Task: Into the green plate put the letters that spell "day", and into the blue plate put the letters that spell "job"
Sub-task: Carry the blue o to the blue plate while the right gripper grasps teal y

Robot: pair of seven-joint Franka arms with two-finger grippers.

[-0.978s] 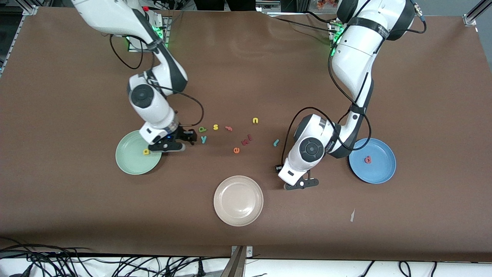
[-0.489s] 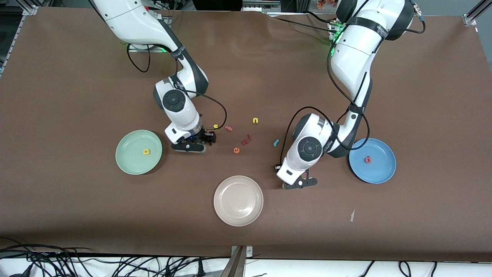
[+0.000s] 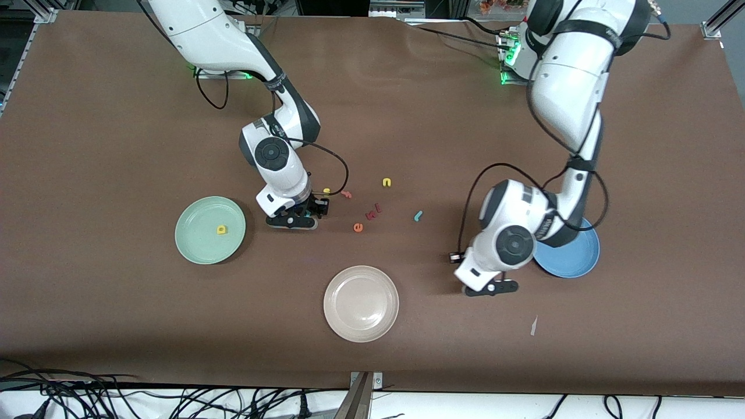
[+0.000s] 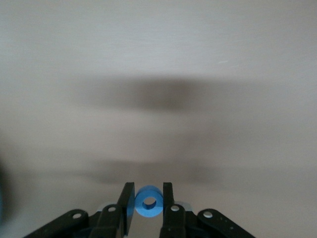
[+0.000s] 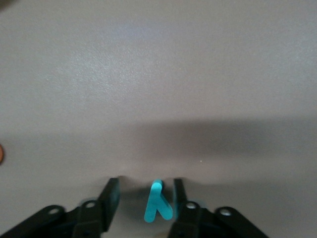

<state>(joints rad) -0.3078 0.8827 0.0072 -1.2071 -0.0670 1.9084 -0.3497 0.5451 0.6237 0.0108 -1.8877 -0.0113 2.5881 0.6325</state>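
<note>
Brown matte tabletop before me: my left gripper (image 4: 147, 204) pinches a blue foam ring o (image 4: 148, 203) beside the blue plate (image 3: 576, 259). My right gripper (image 5: 145, 203), fingers parted, straddles the teal y (image 5: 157, 202) near the green plate (image 3: 201, 235), which holds a yellow a (image 3: 221, 230).

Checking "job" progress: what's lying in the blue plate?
Only bare blue plate surface shows, no letter. The left arm covers the rest, so anything there is hidden.

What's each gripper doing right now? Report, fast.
Left gripper: shut on the blue o, beside the blue plate.
Right gripper: open around the teal y, down on the table, not yet gripping.
</note>
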